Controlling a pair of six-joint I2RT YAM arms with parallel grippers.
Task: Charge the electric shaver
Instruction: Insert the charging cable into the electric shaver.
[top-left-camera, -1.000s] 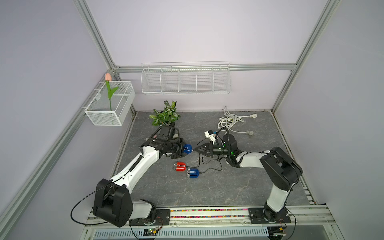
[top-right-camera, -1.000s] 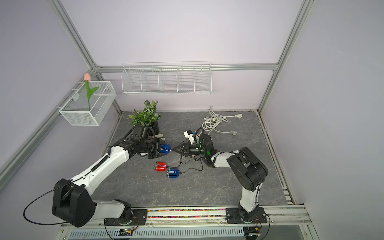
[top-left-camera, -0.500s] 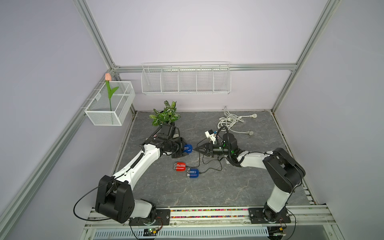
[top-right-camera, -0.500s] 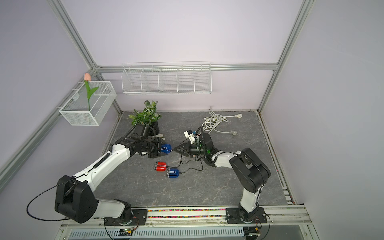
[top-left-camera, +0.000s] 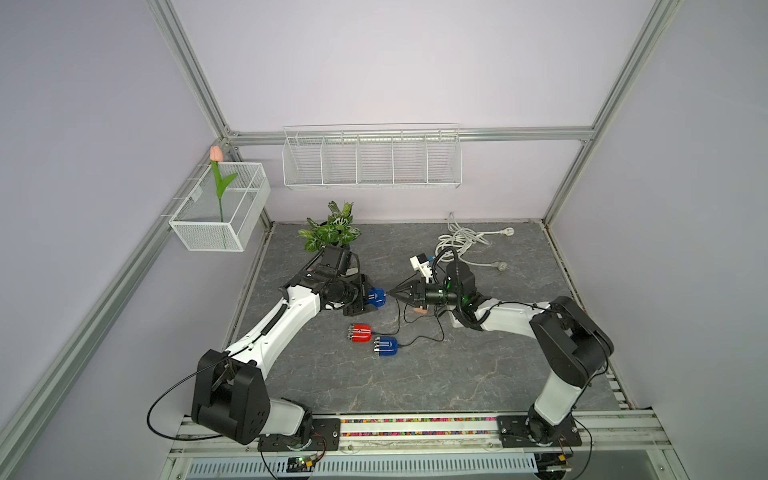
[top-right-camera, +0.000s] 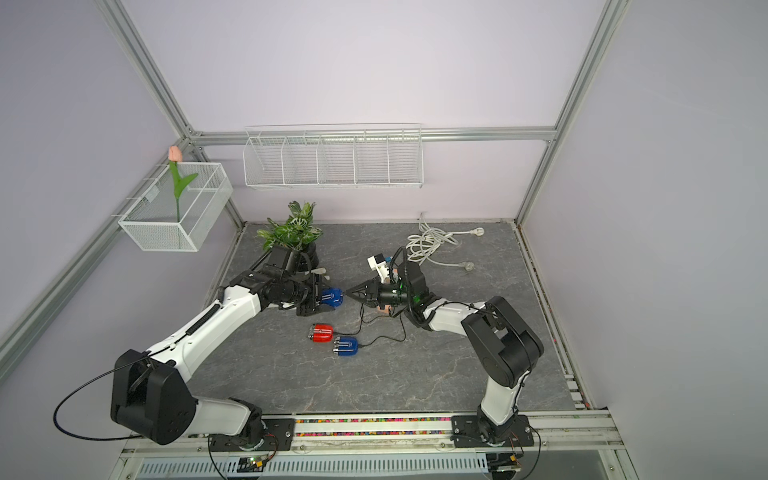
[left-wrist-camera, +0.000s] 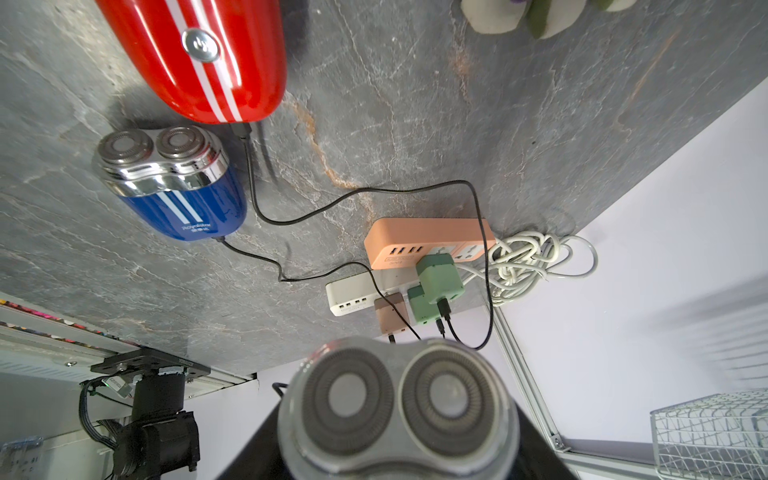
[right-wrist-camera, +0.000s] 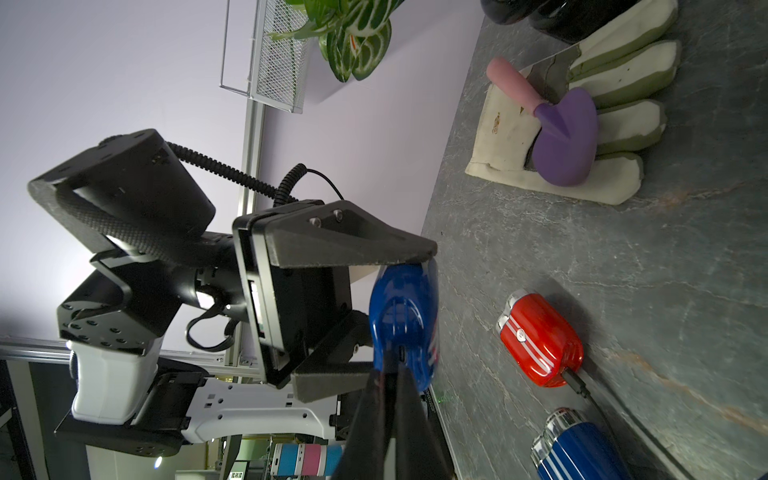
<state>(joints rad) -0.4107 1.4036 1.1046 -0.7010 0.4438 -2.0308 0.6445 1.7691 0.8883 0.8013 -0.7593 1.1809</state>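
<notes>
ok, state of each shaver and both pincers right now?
held blue shaver: off the table, charging port looks empty.
red shaver: lying on table, plugged in.
second blue shaver: lying on table, plugged in.
left pincer: closed on held blue shaver.
right pincer: shut, tips at that port; contents unclear.

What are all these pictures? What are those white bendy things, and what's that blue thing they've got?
The white bendy things are two robot arms. Two pictures look down from above on the whole grey table; the two others come from a camera on each arm's wrist. The left gripper has its jaws closed on a blue shaver. The right gripper, jaws shut, aims at its charging hole. On the table lie a red shaver and a second blue shaver, both with cables plugged in.
</notes>
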